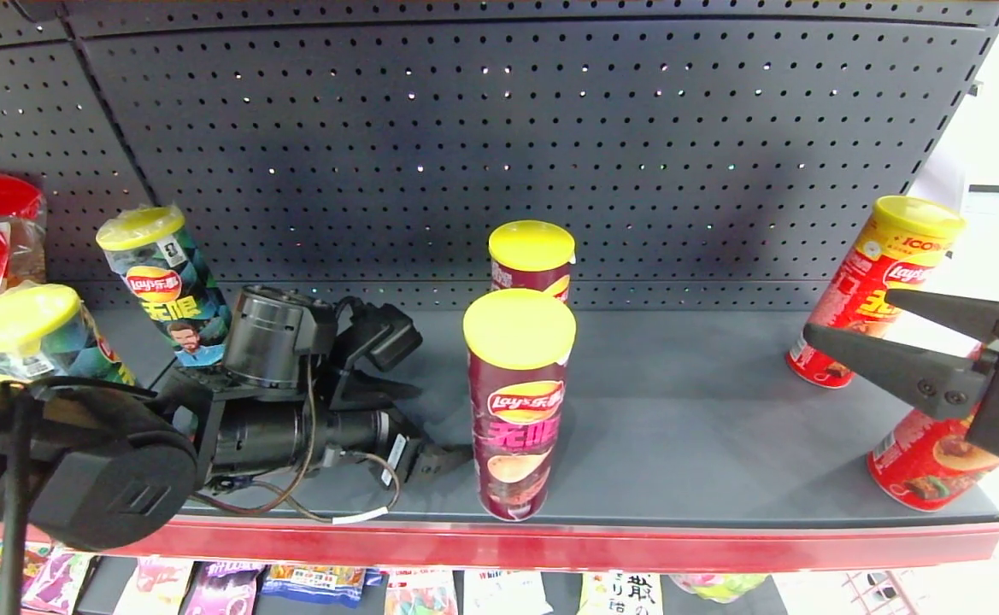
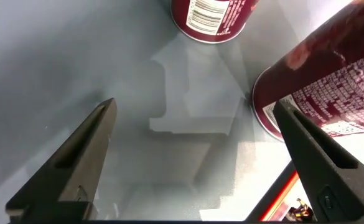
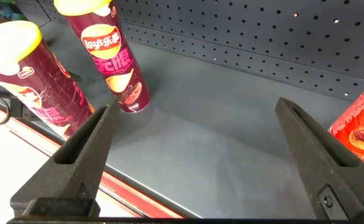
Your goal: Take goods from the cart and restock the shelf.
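Here, two maroon cans point(image 1: 518, 410), two red cans point(image 1: 875, 282), two teal cans point(image 1: 170, 290), left gripper point(image 2: 195, 104), right gripper point(image 3: 197, 104), jaws apart.

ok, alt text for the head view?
Two maroon chip cans with yellow lids stand one behind the other at the middle of a grey shelf. The left gripper, open, sits low beside the front can; the right gripper, open, hovers by two red cans at the right end.

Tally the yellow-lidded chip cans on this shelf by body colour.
Maroon cans: 2, front and back
Red cans: 2, back and front
Blue-green cans: 2, back and front
Total: 6
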